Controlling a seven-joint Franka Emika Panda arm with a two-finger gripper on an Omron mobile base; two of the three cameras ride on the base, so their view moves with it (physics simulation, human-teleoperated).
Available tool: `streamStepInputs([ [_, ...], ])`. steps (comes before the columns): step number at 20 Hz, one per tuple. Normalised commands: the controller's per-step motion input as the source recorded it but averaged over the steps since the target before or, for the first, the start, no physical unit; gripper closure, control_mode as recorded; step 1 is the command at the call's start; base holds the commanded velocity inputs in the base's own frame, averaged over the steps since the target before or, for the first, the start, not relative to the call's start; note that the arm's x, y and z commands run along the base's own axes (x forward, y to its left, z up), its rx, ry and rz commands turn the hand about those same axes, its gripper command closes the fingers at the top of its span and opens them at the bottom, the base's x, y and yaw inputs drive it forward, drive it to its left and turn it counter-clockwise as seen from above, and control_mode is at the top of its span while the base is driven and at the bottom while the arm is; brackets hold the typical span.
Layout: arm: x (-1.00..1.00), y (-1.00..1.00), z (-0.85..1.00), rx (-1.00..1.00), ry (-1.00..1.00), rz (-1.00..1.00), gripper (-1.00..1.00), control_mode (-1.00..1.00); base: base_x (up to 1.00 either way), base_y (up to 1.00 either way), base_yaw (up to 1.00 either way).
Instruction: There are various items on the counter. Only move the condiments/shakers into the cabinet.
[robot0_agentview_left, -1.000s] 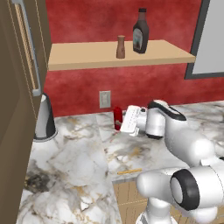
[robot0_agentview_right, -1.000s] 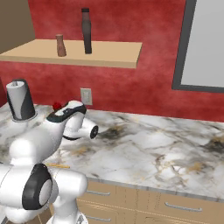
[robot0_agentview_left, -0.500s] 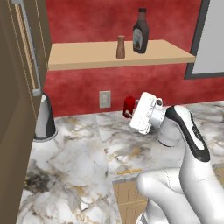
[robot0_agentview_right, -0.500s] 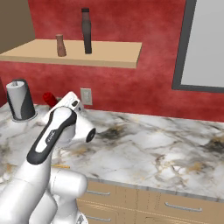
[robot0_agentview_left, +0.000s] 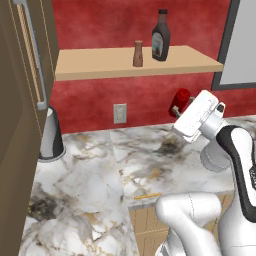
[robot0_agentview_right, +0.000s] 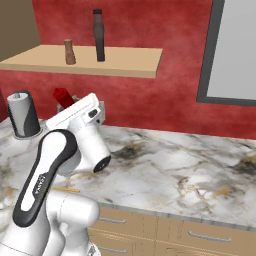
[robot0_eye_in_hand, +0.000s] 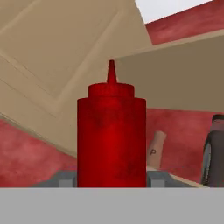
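My gripper (robot0_agentview_left: 176, 107) is shut on the slim red bottle (robot0_agentview_left: 181, 96), holding it in the air above the counter (robot0_agentview_left: 100, 170) and below the front edge of the cabinet shelf (robot0_agentview_left: 100, 65). In the hand view the red bottle (robot0_eye_in_hand: 111, 140) stands upright between the finger tips. On the shelf stand the tan-brown shaker (robot0_agentview_left: 138, 54) and the dark brown sauce bottle (robot0_agentview_left: 160, 43). From the right side, the red bottle (robot0_agentview_right: 62, 96) sticks out of the gripper (robot0_agentview_right: 70, 103), left of the shaker (robot0_agentview_right: 69, 52) and sauce bottle (robot0_agentview_right: 99, 36).
A grey-and-black paper towel holder (robot0_agentview_left: 50, 135) stands at the counter's back left, beside the tall dark brown door (robot0_agentview_left: 20, 100). A thin orange stick (robot0_agentview_left: 147, 196) lies near the counter's front edge. A wall outlet (robot0_agentview_left: 119, 113) sits under the shelf.
The arm has swung up and to the right in the left base view, carrying the red bottle from near the counter's back up toward the shelf's height.
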Motion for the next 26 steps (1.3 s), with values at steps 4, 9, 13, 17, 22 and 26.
streamStepInputs([
  [4,-0.36,-0.92,1.0,0.16,0.01,-0.21,1.0,-1.0,0.0,0.0,0.0],
  [9,-0.21,-0.85,1.0,0.14,0.03,-0.17,1.0,-1.0,0.0,0.0,0.0],
  [13,0.02,-0.7,0.98,0.1,0.15,-0.1,1.0,-1.0,0.0,0.0,0.0],
  [17,0.04,-0.1,0.16,0.0,0.0,0.0,1.0,-1.0,0.0,0.0,0.0],
  [22,0.22,0.0,0.0,0.0,0.03,0.0,1.0,-1.0,0.0,0.0,0.0],
  [26,0.74,0.0,0.0,0.0,0.17,0.0,1.0,-1.0,0.0,0.0,0.0],
])
